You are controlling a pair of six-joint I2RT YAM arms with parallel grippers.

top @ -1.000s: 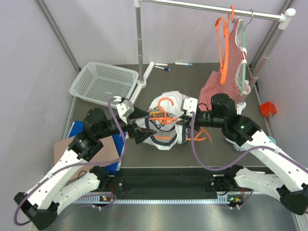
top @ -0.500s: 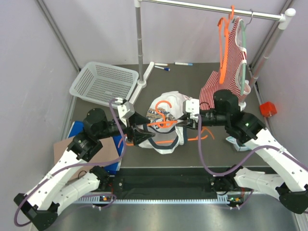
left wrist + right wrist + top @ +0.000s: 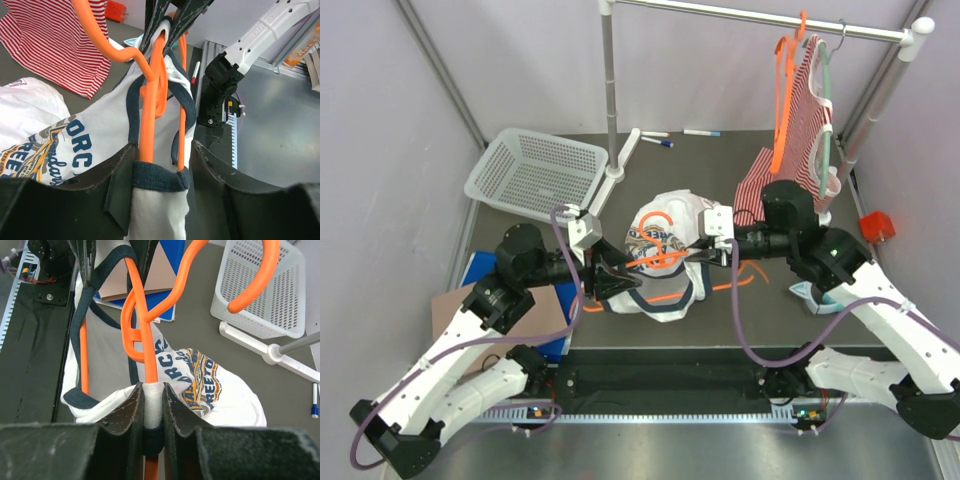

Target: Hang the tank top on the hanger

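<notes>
Location: tank top (image 3: 672, 305) centre scene, between grippers, hanger (image 3: 658, 262) threaded inside.
Right gripper (image 3: 152, 392) clamped on white strap plus hanger arm.
Left gripper (image 3: 162, 160) half-spread astride navy strap; clamp unconfirmed.
Advise: seat strap over hanger shoulder before release.

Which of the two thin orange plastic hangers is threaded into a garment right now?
The orange hanger inside the white navy-trimmed tank top, mid-scene. The other orange hanger only hangs from the metal rail, beside the red-striped top.
</notes>
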